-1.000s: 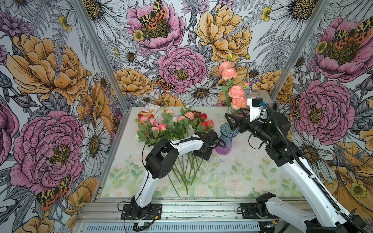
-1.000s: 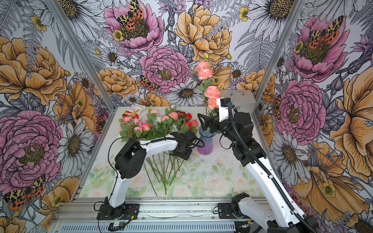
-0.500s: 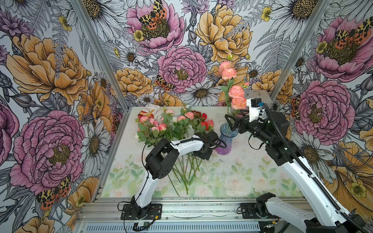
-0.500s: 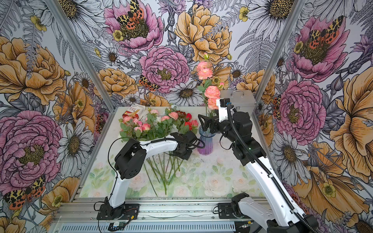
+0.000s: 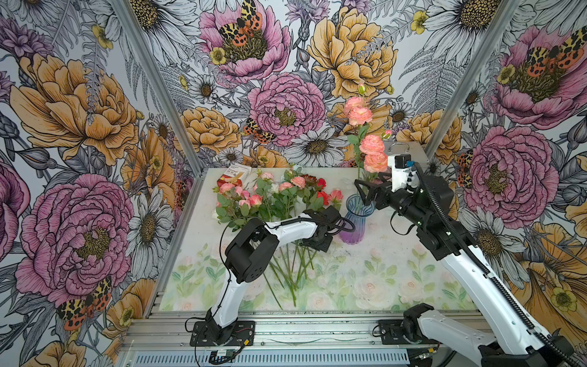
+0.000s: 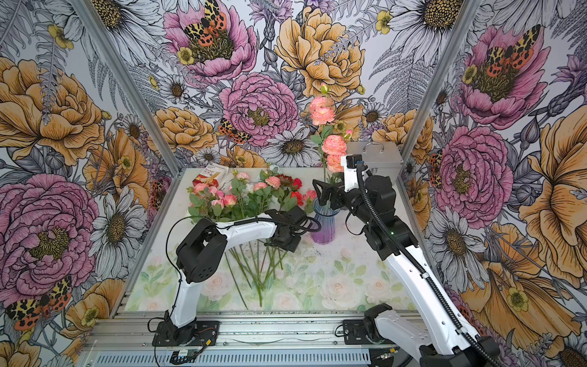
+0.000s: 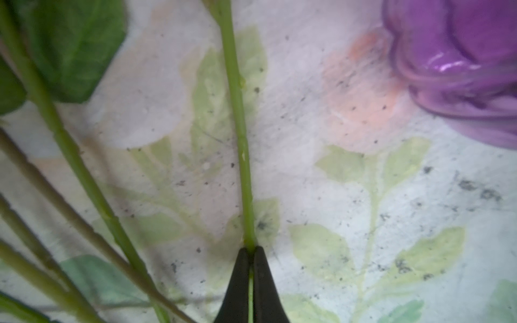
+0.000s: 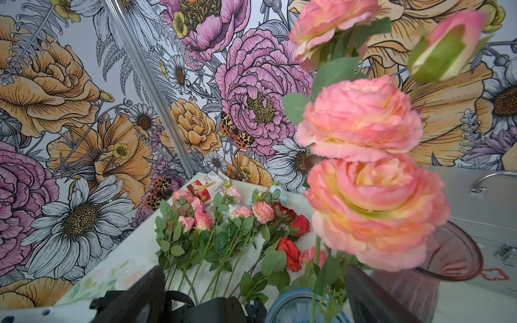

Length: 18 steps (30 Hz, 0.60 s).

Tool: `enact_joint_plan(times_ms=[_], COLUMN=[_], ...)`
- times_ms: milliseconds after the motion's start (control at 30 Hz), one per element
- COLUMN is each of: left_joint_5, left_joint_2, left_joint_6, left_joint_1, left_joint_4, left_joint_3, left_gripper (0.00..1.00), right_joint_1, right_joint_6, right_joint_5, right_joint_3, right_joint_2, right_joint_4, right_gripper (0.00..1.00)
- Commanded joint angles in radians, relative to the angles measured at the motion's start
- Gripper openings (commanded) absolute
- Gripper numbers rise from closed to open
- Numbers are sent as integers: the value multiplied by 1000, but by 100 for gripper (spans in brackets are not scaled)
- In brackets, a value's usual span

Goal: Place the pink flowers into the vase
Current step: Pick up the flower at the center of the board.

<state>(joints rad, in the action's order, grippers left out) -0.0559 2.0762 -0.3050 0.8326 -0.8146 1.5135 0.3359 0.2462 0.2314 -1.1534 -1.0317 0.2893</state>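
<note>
Since a second ago the left jaws have clamped shut on a stem, while both arms sit almost where they were. In both top views the left arm [image 5: 292, 227] reaches low over the fanned stems of the bunch lying on the desk [image 5: 397, 279], its jaws hidden under the wrist. Pink flowers [image 5: 254, 199] lie there among red flowers [image 5: 322, 194]. Taller pink blooms [image 6: 333, 145] already stand in the vase [image 5: 353, 222], with the right jaws spread wide at its mouth. Only the left wrist view shows the grip: black tips pinched on one green stem [image 7: 237, 117] lying on the desk, near the vase's purple foot. Which bloom that stem carries cannot be told. The right wrist view shows the released right jaws either side of the vase's stems. It also shows a pinkish glass vessel [image 8: 447, 251] beside a metal box [image 8: 481, 201], mostly hidden behind the arm from above.
</note>
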Motion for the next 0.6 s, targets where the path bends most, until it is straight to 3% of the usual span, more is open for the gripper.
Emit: enact_joint_plan(times_ms=[0, 267, 567], left_joint_5=[15, 63, -27], left_joint_2=[-126, -362, -579], left_joint_6=[-35, -50, -4], left_joint_1=[-62, -192, -191], left_joint_4=[73, 212, 420], left_joint_3=[-31, -105, -268], left_gripper=[0, 0, 0], right_joint_1=[-3, -4, 35], right_joint_6=[6, 13, 56], right_joint_5=[-16, 35, -3], right_joint_3=[-30, -74, -208], right_joint_2=[-9, -52, -159], right_joint_4=[20, 70, 218], right_gripper=[99, 99, 99])
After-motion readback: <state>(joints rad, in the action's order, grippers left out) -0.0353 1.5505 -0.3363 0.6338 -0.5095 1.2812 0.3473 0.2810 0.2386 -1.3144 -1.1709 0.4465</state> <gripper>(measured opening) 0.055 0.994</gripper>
